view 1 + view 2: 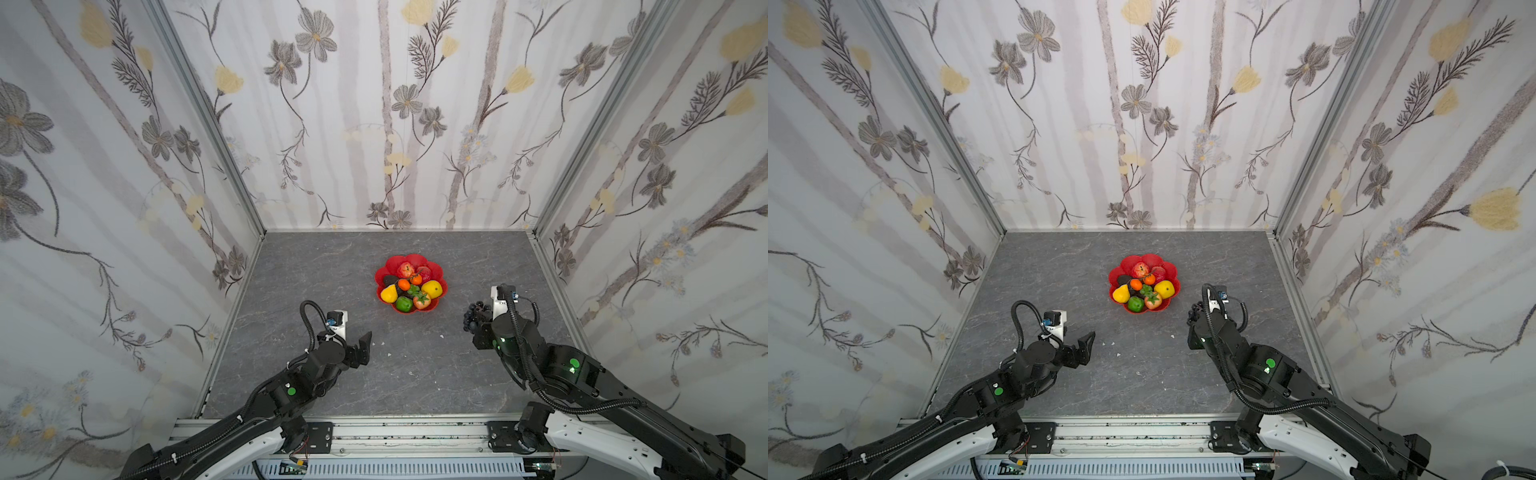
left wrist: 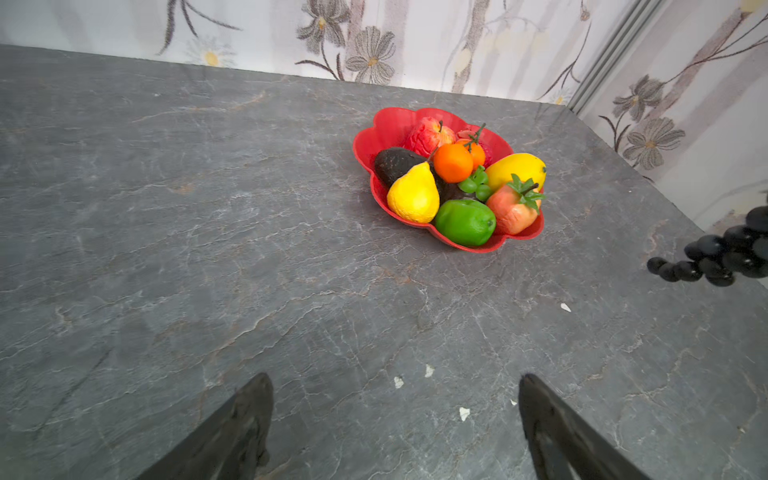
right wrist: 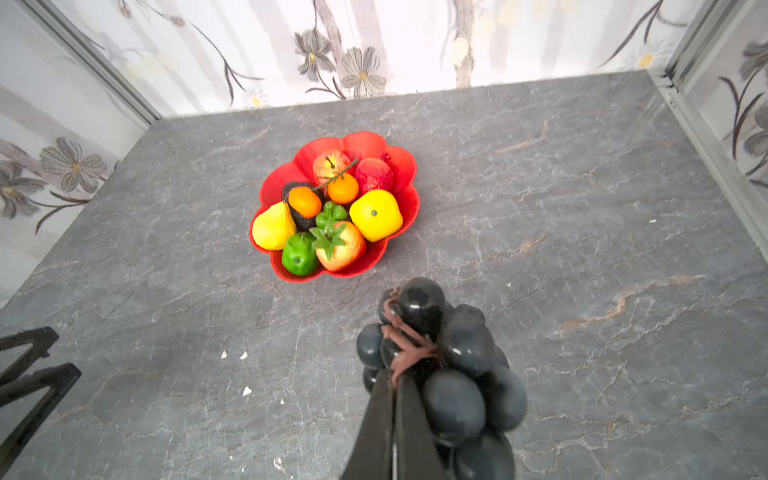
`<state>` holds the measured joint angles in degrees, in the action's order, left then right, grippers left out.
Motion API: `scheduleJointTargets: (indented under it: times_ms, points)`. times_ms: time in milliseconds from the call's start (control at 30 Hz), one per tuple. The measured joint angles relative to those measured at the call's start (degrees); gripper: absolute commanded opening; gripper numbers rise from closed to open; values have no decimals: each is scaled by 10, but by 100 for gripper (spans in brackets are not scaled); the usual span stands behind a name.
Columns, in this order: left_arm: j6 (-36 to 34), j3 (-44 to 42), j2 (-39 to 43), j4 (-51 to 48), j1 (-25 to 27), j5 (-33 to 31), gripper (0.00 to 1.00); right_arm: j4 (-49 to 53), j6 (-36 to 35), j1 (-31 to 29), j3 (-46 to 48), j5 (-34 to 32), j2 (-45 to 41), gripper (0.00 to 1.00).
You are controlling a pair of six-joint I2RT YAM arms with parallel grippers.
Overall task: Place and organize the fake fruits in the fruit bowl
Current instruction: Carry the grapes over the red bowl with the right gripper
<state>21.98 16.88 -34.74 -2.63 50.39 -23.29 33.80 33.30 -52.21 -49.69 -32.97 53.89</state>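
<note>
The red scalloped fruit bowl (image 1: 384,266) (image 1: 1121,262) stands mid-table and holds several fake fruits: a yellow pear (image 1: 389,294), a lemon (image 1: 432,288), a green fruit (image 1: 403,304), oranges, red apples and a dark piece. My right gripper (image 3: 395,378) is shut on the brown stem of the black grape bunch (image 3: 457,374) (image 1: 473,316). It holds the bunch above the table to the right of the bowl and nearer the front. My left gripper (image 2: 395,380) (image 1: 365,347) is open and empty, to the left of the bowl and nearer the front.
Small white flecks (image 2: 463,412) lie on the grey stone tabletop between the grippers. Flowered walls close in the left, back and right sides. A metal rail (image 1: 395,432) runs along the front edge.
</note>
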Motion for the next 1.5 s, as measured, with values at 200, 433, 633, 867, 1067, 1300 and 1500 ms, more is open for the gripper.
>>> scheduleJointTargets:
  times_ms: [200,433,633,867,1067,1300,1500]
  points:
    - [-8,-29,50,-12,-3,-19,94,-46,-52,55,-84,27,47,0]
    - [-10,-31,64,-19,-3,-22,94,-100,-79,119,-184,105,160,0]
    - [-10,-31,75,-21,-3,-21,96,-131,-92,145,-297,172,283,0]
    - [-10,-31,70,-21,-4,-19,96,-137,-100,156,-436,229,430,0]
    - [-12,-31,59,-19,-5,-15,96,-127,-100,161,-549,265,538,0]
    - [-12,-30,66,-20,-5,-15,96,-104,-97,162,-624,298,628,0]
    - [-12,-30,75,-22,-5,-16,96,-95,-93,162,-674,332,687,0]
